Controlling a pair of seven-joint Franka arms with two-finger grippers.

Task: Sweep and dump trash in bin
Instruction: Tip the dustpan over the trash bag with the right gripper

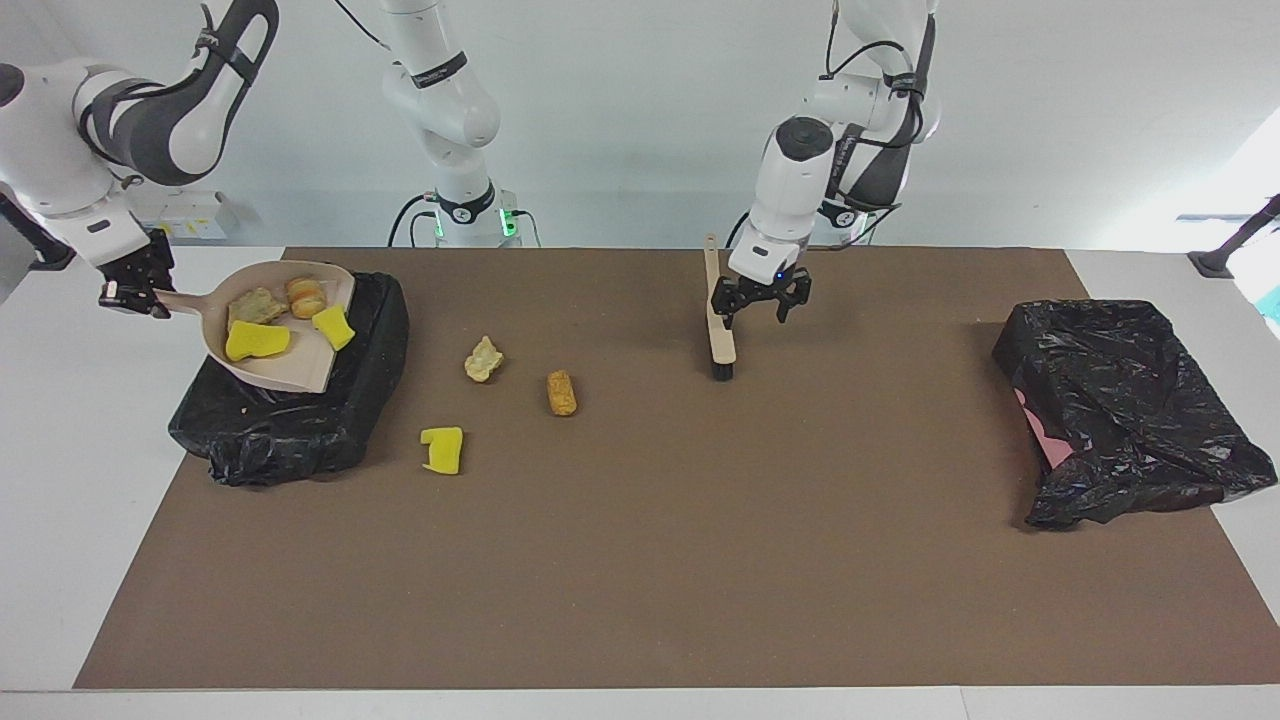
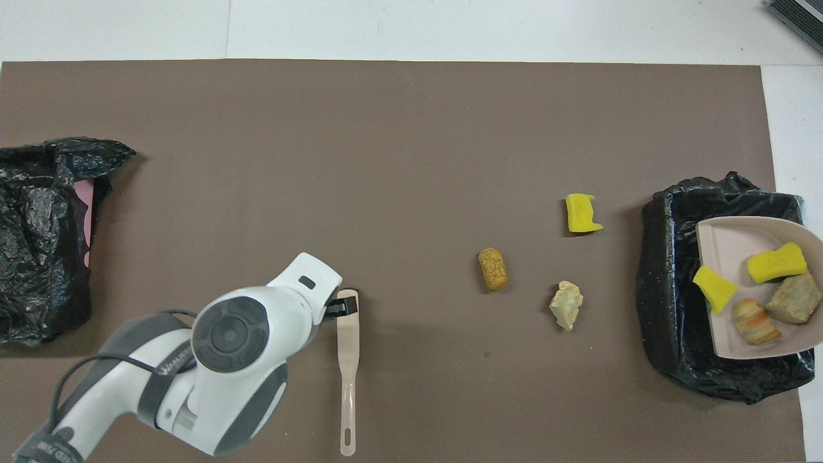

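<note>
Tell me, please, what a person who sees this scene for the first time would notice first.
Most striking is the beige dustpan, loaded with yellow and brownish trash, which the right gripper holds by its handle over the black-lined bin at the right arm's end of the table. Three more pieces lie on the brown mat beside that bin: a yellow chunk, a pale lump and an orange-brown bit. Mid-table, the brush lies beside the open left gripper.

dustpan point(image 2: 726, 257) over bin point(image 2: 662, 283) | four pieces inside | three pieces on mat point(image 2: 386, 161)
</note>
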